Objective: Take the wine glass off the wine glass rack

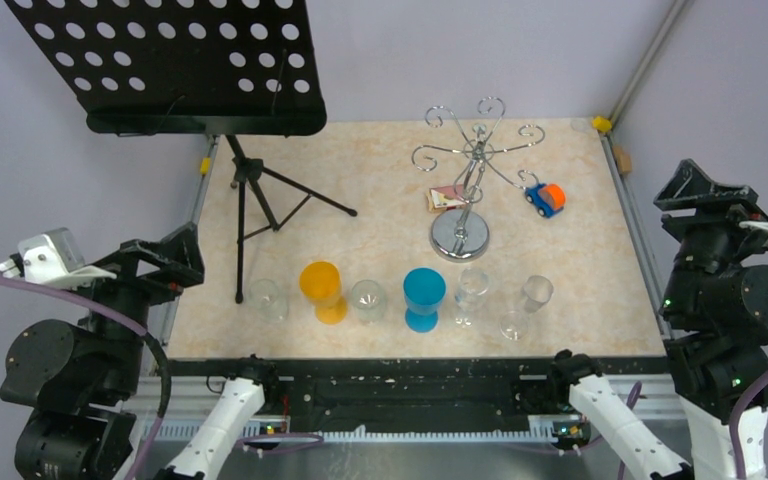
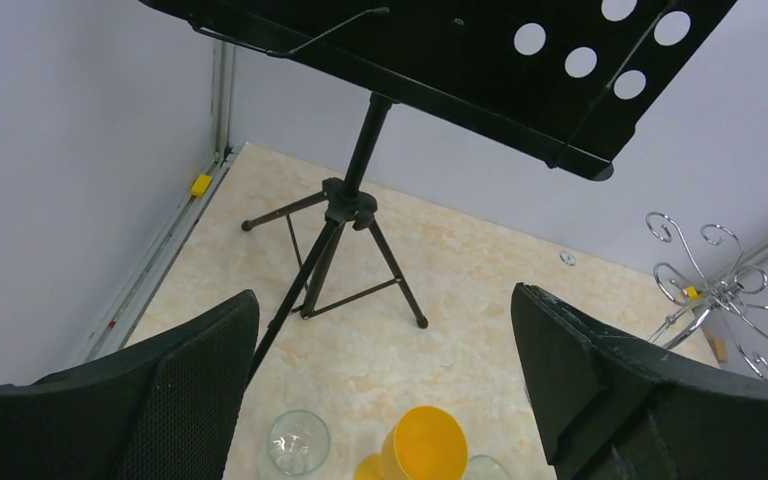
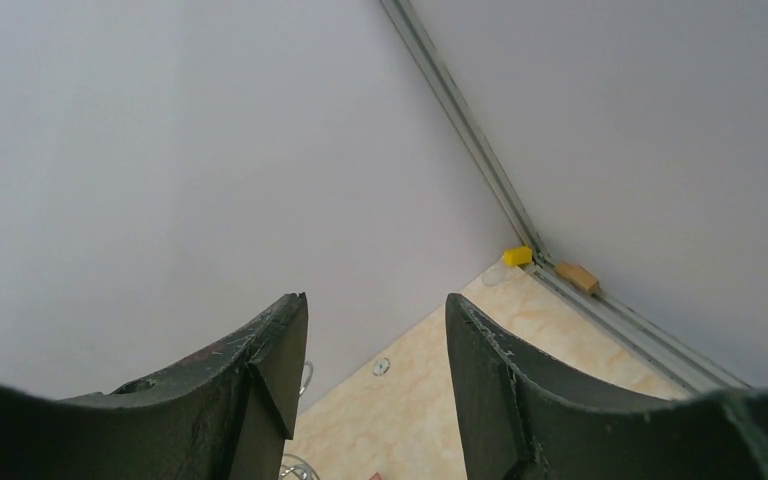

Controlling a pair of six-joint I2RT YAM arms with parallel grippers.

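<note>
While both arms sit folded at the table's sides, every item rests on the marble-patterned table (image 1: pixel 360 240).

1. Music stand (image 1: pixel 170 60): black, with a perforated desk and a tripod, at the far left corner.
2. Left arm (image 1: pixel 70 360): elbow drawn back off the table's left edge and wrist raised. The left gripper (image 1: pixel 182 256) points over the table toward the tripod. In the wrist view its fingers (image 2: pixel 200 370) stand wide apart with nothing between them.
3. Right arm (image 1: pixel 730 300): folded at the right edge, off the table. The right gripper (image 1: pixel 705 190) is tilted up toward the far right corner, above the surface. In the wrist view the jaws stand partly apart with only wall and corner seen between them.
4. Wine glass rack (image 1: pixel 465 170): upright at the far centre, with its round chrome base on the table and its curled arms spread at the top. It is well apart from both grippers.
5. Near row, left to right: clear tumbler (image 1: pixel 268 298), orange cup (image 1: pixel 322 290), clear glass (image 1: pixel 367 298), blue cup (image 1: pixel 424 298), wine glass (image 1: pixel 471 290) and second wine glass (image 1: pixel 532 298). Both stemmed glasses stand on the table, on the near side of the rack's base and apart from it.
6. Toy car (image 1: pixel 545 198): blue and orange, to the right of the rack's post.
7. Small card (image 1: pixel 445 197): flat, just left of the post and behind the base.
</note>
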